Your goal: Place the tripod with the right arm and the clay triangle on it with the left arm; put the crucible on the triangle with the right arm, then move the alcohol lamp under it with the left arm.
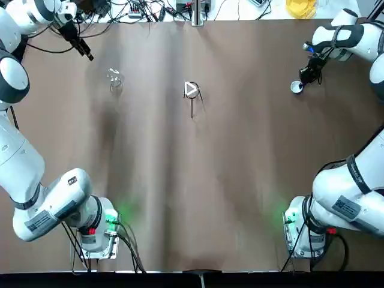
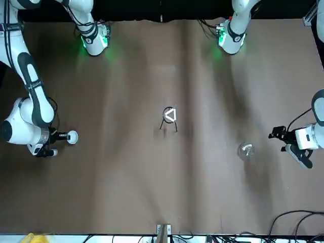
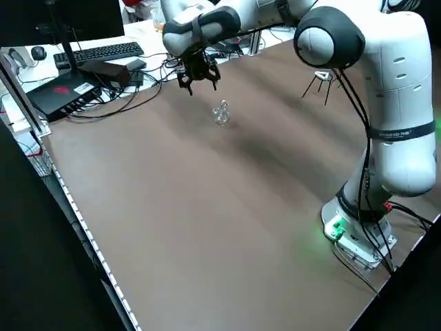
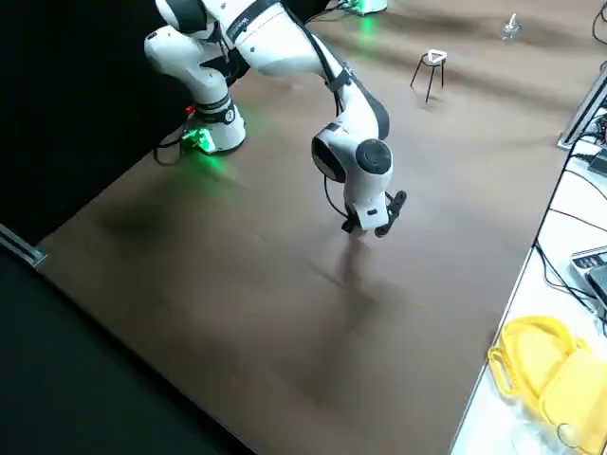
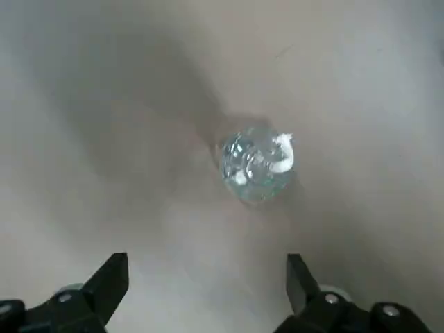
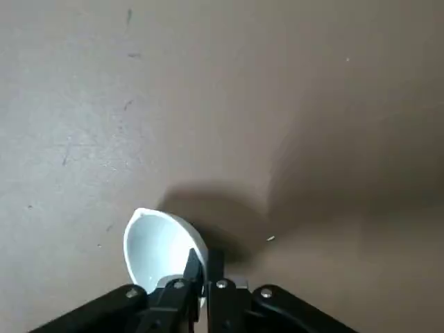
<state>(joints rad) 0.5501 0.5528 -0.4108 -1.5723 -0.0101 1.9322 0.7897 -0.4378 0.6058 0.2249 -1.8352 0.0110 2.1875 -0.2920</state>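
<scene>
Claw, right: closed on the wall of the crucible, the fingertips [image 6: 202, 258] pinching it near the rim, over the table's [image 1: 240, 198] far right part.
Crucible [image 6: 158, 251]: white cup still on the table, hollow in view, well apart from the tripod.
Tripod [image 2: 175, 125]: standing on its legs toward the middle of the table's far edge.
Clay triangle [image 1: 191, 89]: lying on the tripod's ring; seems a little to one side of centre.
Alcohol lamp [image 5: 257, 165]: upright on the table, toward the far left corner.
Claw, left [image 3: 198, 74]: open and empty, above the table near the lamp.
Step in hand: probably picking up the crucible for the triangle.
Risk, grip: held only by one side of its wall, the cup could swivel or slip if the arm jerks or the cup touches something.
Risk, placing: set down off centre or pressed too hard, it could shift the triangle or tip the light stand.
Risk, lamp: a later slide under the ring could catch a slender leg and bring the crucible down.
</scene>
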